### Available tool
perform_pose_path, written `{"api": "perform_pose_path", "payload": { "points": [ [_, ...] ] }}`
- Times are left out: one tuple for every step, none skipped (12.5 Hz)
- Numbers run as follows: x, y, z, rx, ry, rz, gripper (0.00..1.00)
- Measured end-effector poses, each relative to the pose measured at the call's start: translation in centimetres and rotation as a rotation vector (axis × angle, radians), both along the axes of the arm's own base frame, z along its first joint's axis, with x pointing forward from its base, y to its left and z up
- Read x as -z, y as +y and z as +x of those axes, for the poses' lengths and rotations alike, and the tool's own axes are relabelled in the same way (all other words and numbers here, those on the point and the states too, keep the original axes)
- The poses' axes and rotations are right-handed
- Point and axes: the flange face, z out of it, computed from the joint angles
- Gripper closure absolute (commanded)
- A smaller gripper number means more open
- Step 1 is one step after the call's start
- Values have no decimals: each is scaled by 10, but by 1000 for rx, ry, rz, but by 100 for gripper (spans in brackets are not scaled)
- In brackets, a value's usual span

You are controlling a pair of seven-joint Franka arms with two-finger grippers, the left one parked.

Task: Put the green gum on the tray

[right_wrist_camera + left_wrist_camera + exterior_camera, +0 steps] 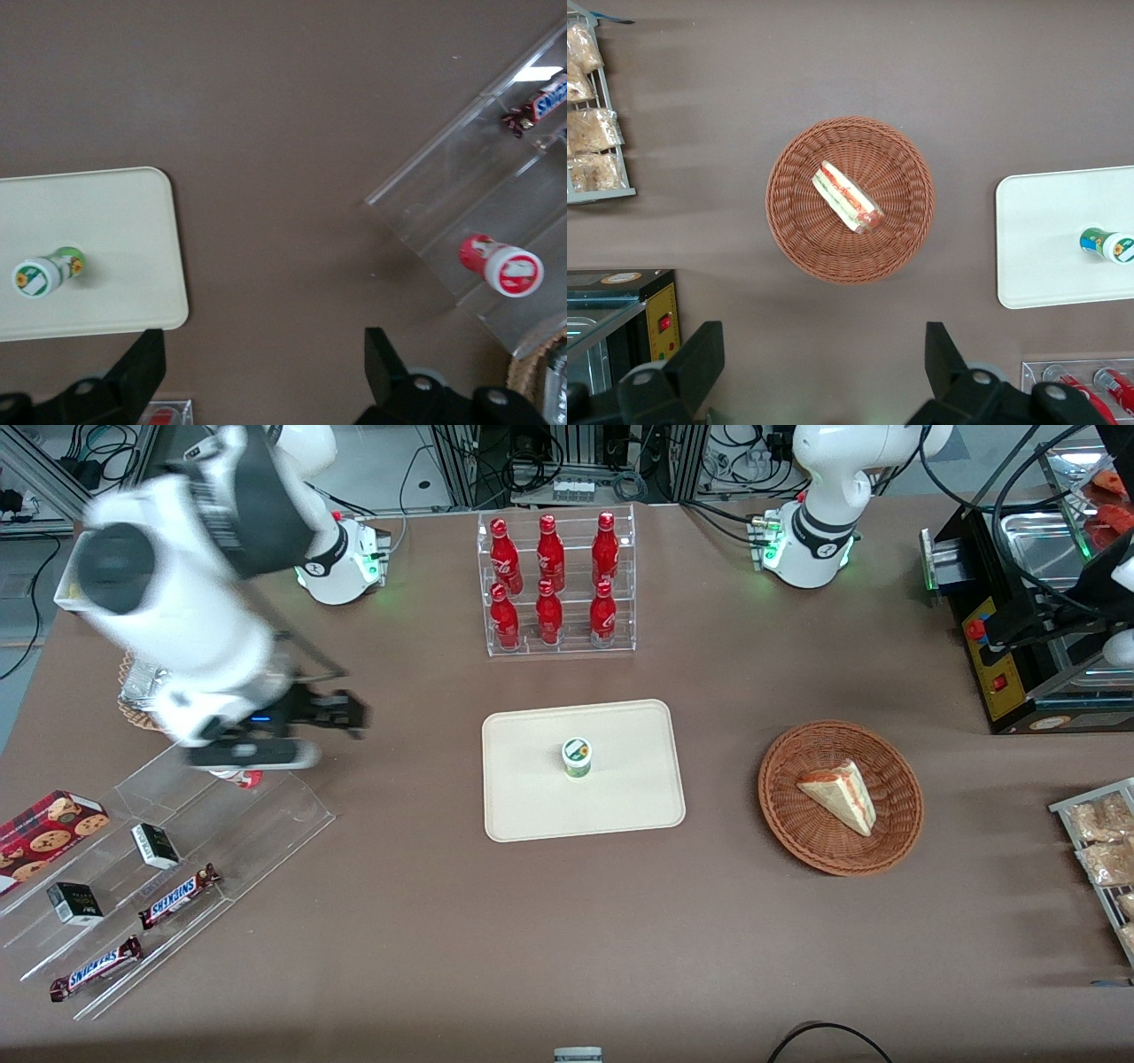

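The green gum (577, 757) stands upright on the cream tray (532, 802), near its middle, white lid up. It also shows in the right wrist view (44, 273) on the tray (115, 221), and in the left wrist view (1107, 244) on the tray (1045, 239). My gripper (347, 714) hangs above the bare table, between the tray and the clear acrylic shelf, toward the working arm's end. It is open and empty (263, 350), well apart from the gum. A red gum canister (502, 264) lies in the acrylic shelf.
A clear stepped shelf (133, 886) holds Snickers bars, small black boxes and a cookie pack. A rack of red bottles (556, 584) stands farther from the camera than the tray. A wicker basket (895, 841) holds a sandwich. A black machine (1010, 646) and snack packets (1099, 841) sit at the parked arm's end.
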Motion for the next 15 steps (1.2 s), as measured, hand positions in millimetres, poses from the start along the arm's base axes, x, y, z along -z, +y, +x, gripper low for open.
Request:
{"api": "perform_pose_path", "payload": {
  "points": [
    [-6,-31,0,8,7,3,0],
    [-12,-55,-1,19,13,6,0],
    [-19,-75,-4,37,16,8,0],
    [-26,-91,-8,56,16,10,0],
    [-32,-106,-12,71,16,11,0],
    [-37,-121,-15,77,14,14,0],
    [-41,-136,-18,81,18,16,0],
    [-43,-150,-20,82,20,18,0],
    [-44,-161,-22,76,24,20,0],
    [-46,-168,-24,59,27,22,0],
    [-46,-174,-26,45,28,24,0],
    [-46,-180,-27,45,33,25,0],
    [-45,-184,-28,47,41,26,0],
    [-46,-186,-28,47,41,26,0],
    [-46,-186,-28,47,41,26,0]
  ]
}}
